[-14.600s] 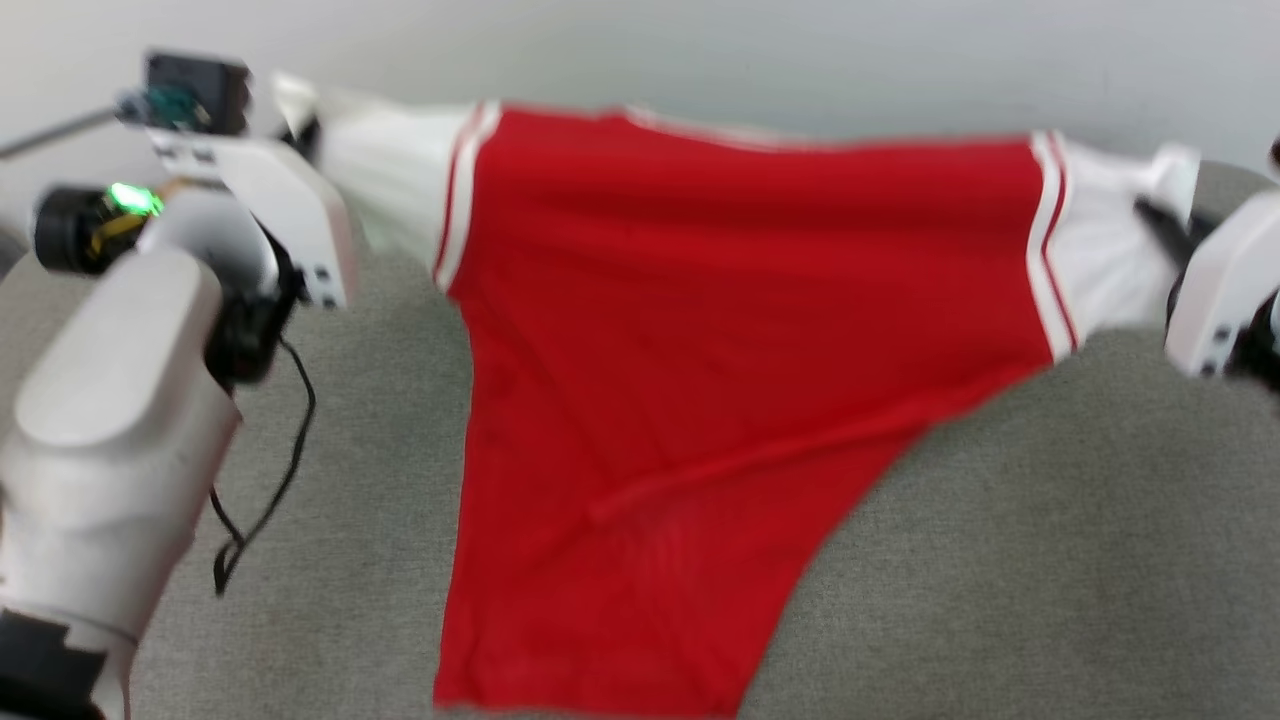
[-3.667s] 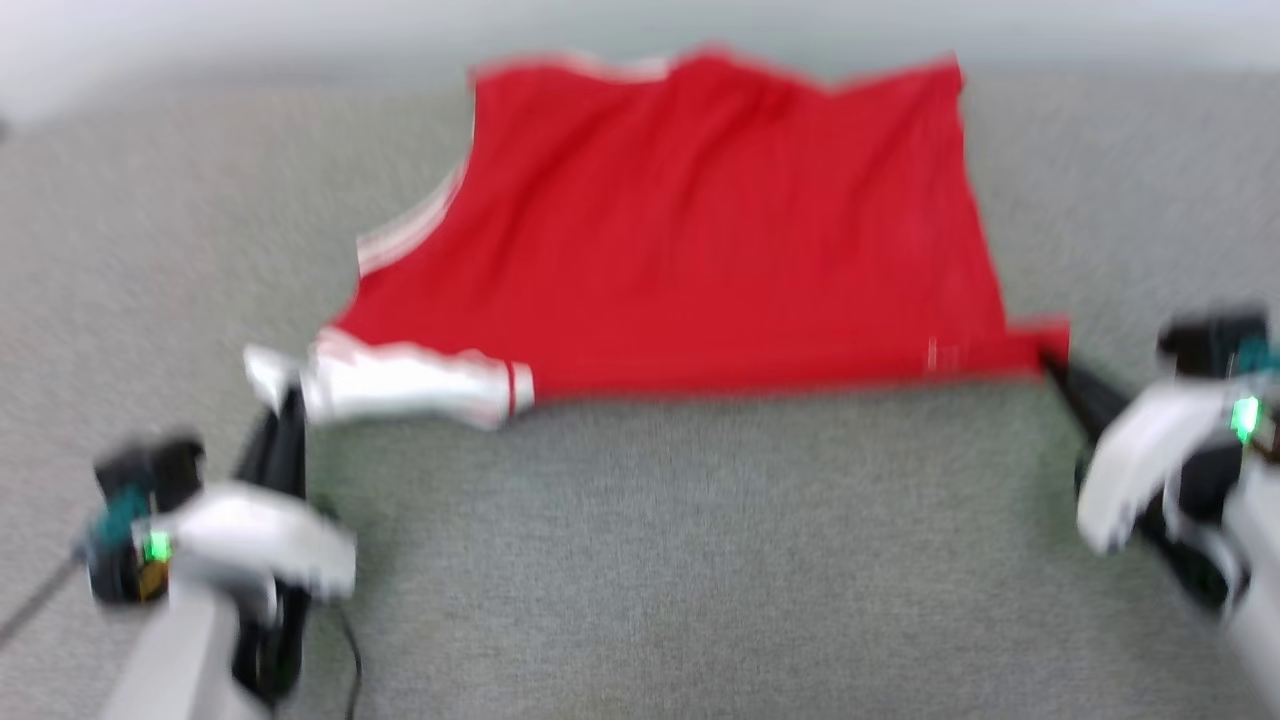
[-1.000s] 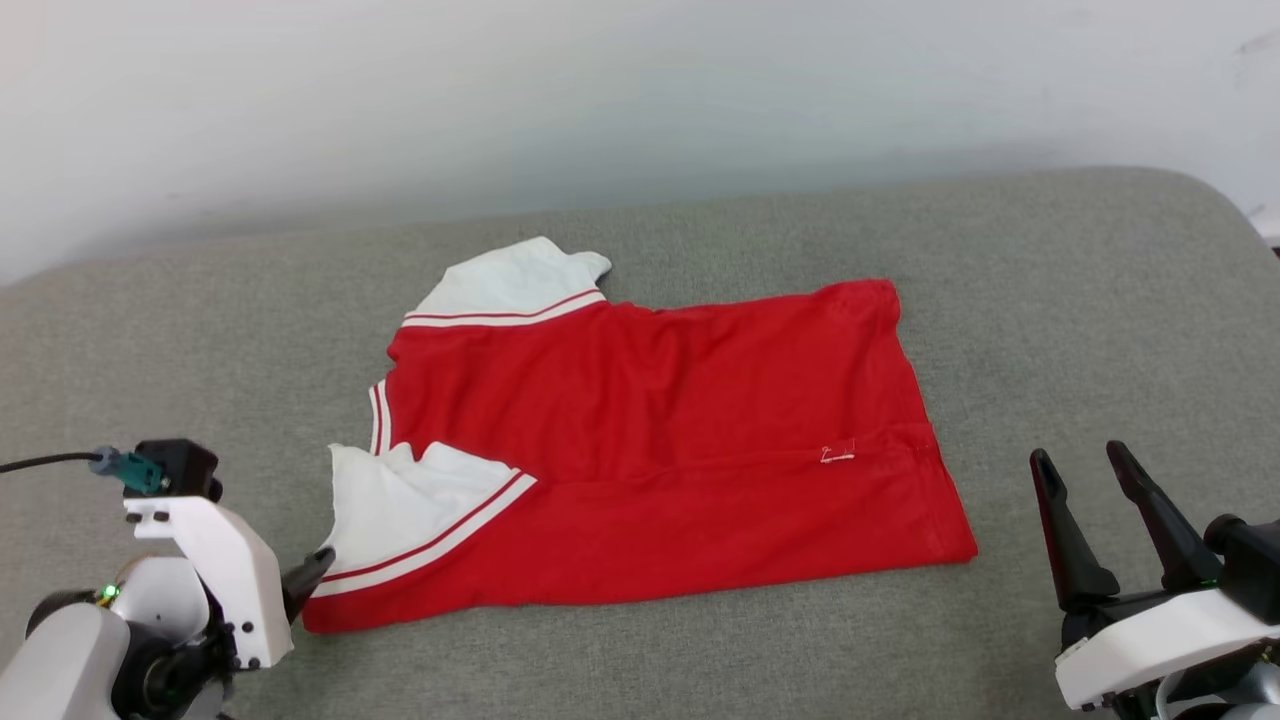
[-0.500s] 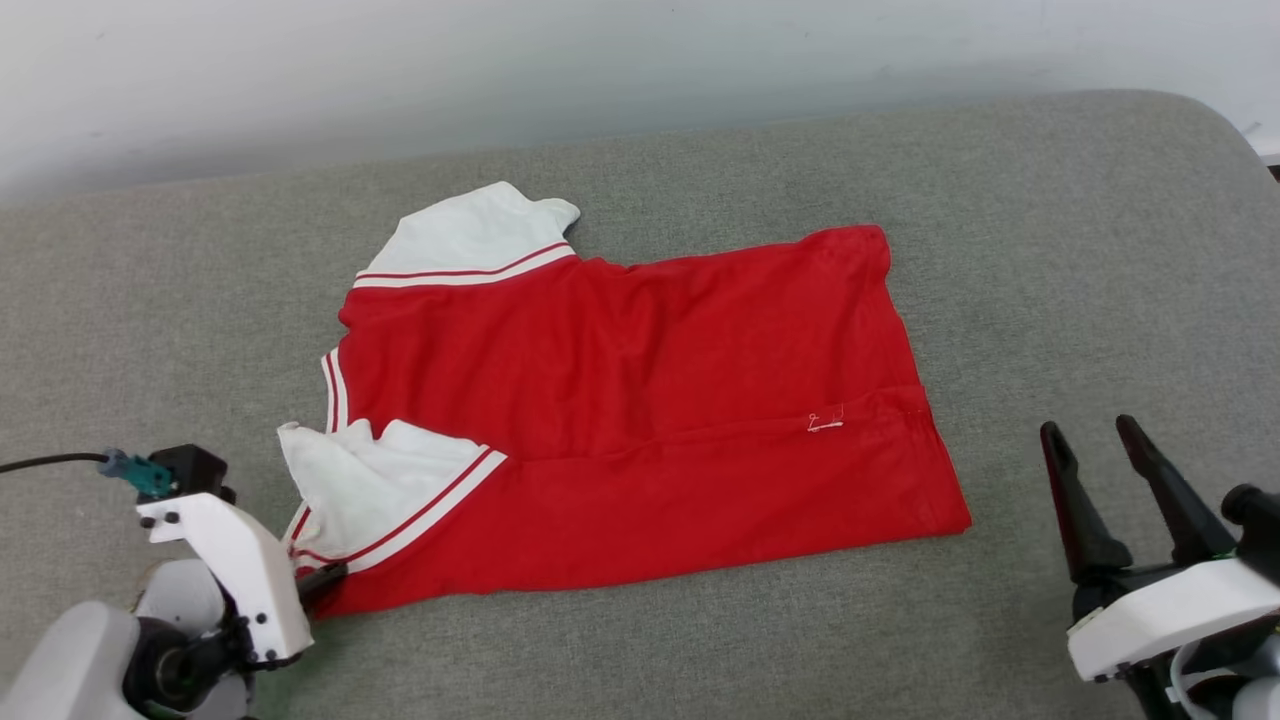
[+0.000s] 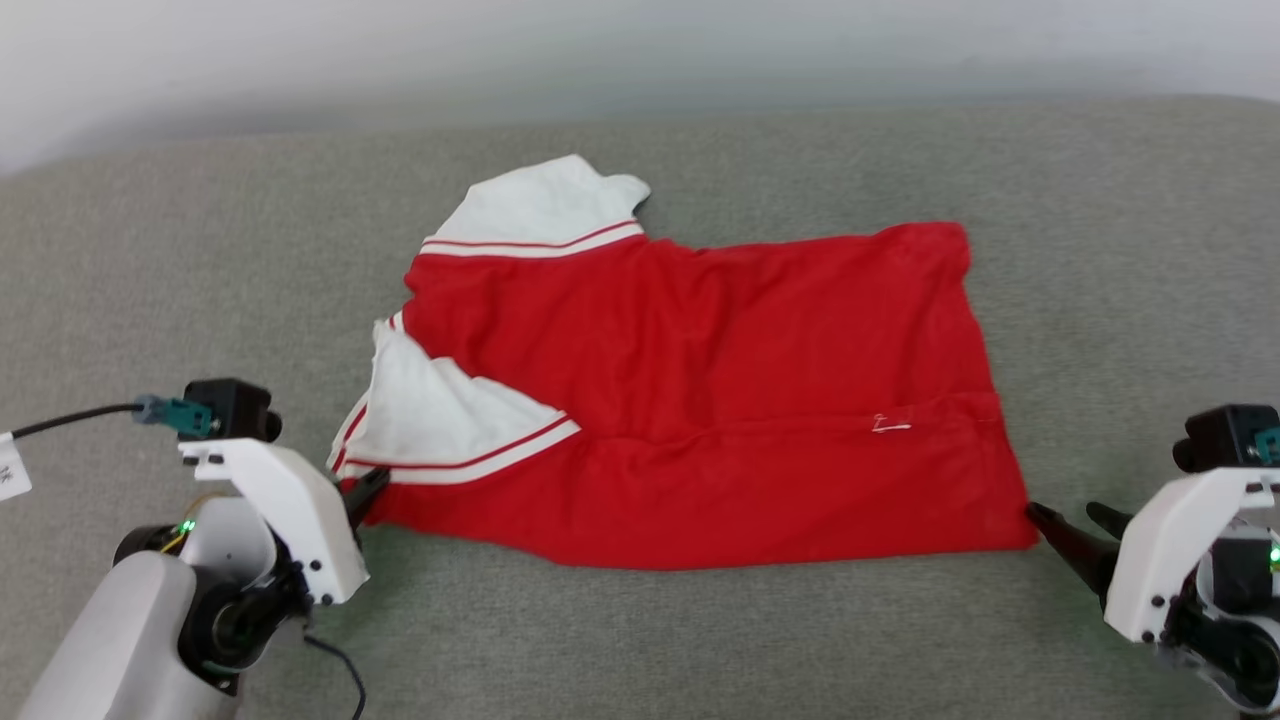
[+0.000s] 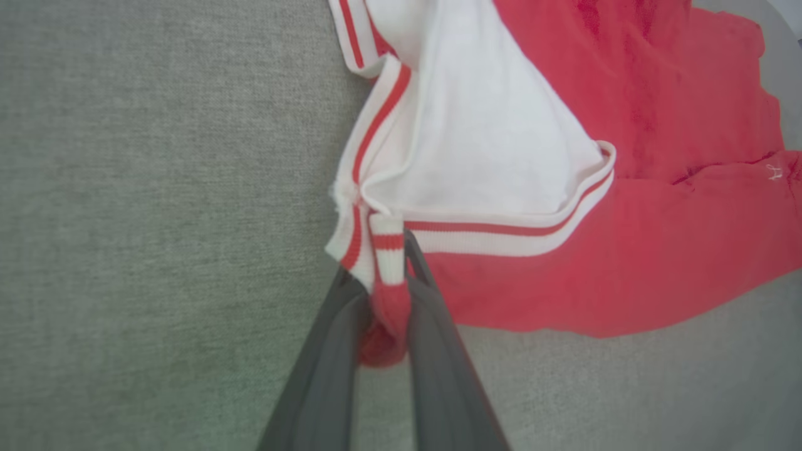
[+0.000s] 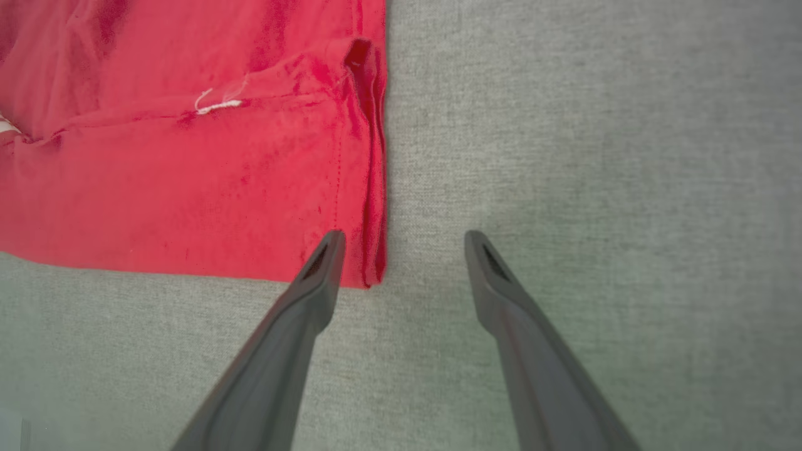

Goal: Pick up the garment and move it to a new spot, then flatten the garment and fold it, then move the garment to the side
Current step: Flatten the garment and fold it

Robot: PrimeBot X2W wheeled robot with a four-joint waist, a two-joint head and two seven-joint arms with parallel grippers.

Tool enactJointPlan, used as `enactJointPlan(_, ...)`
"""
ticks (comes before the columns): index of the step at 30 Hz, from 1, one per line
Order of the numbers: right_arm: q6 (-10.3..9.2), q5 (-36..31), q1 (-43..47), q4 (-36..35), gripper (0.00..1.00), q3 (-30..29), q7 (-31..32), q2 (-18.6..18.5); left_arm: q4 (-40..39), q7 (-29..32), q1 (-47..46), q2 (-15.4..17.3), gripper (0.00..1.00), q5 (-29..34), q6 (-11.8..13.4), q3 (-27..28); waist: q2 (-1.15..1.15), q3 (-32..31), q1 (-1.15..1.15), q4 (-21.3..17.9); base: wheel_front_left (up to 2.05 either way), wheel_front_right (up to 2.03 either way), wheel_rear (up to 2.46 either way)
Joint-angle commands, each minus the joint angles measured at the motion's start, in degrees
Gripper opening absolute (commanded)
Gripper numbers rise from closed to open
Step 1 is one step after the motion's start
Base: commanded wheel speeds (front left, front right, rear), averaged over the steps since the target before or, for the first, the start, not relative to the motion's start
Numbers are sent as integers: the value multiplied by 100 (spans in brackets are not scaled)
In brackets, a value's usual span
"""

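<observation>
The garment [image 5: 700, 400] lies folded on the grey cushion, red side up, with one white striped sleeve at the back and another folded over its near-left part. My left gripper [image 5: 368, 492] is at the garment's near-left corner. In the left wrist view it [image 6: 385, 266] is shut on a bunch of red cloth and striped cuff of the garment [image 6: 626, 250]. My right gripper [image 5: 1065, 520] stands open at the near-right corner. In the right wrist view one finger of the right gripper [image 7: 404, 238] lies over the garment's [image 7: 188, 175] hem corner, the other over bare cushion.
The grey cushion [image 5: 700, 640] stretches wide on all sides of the garment, with a pale wall [image 5: 600, 50] behind it. A black cable [image 5: 70, 420] runs from the left wrist camera off to the left edge.
The camera has shifted. My left gripper has shut on the garment's near-left corner, and the white sleeve there has shifted. My right gripper has come up to the near-right corner, still open.
</observation>
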Motion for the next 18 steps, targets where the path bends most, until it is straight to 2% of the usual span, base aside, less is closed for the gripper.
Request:
enactJointPlan(1,-2,62,-162,60,100,7,84,28,-112,-32,-110,-18,0,70,22,-28,0,181,-1,163,0,0,0)
enactJointPlan(10,-2,226,-711,951,100,383,538,257,-619,-72,-236,-139,0,242,157,-191,0,522,-1,391,0,0,0)
enactJointPlan(12,-1,321,-737,1091,27,521,598,283,-636,-100,-222,-156,0,248,169,-206,0,543,-1,413,0,0,0)
enactJointPlan(13,-1,387,-741,1130,0,563,594,295,-628,-105,-215,-165,0,246,172,-214,0,544,-1,423,0,0,0)
enactJointPlan(18,-1,476,-803,1099,0,682,479,95,-545,-132,-114,-182,0,194,145,-226,0,427,-1,411,0,0,0)
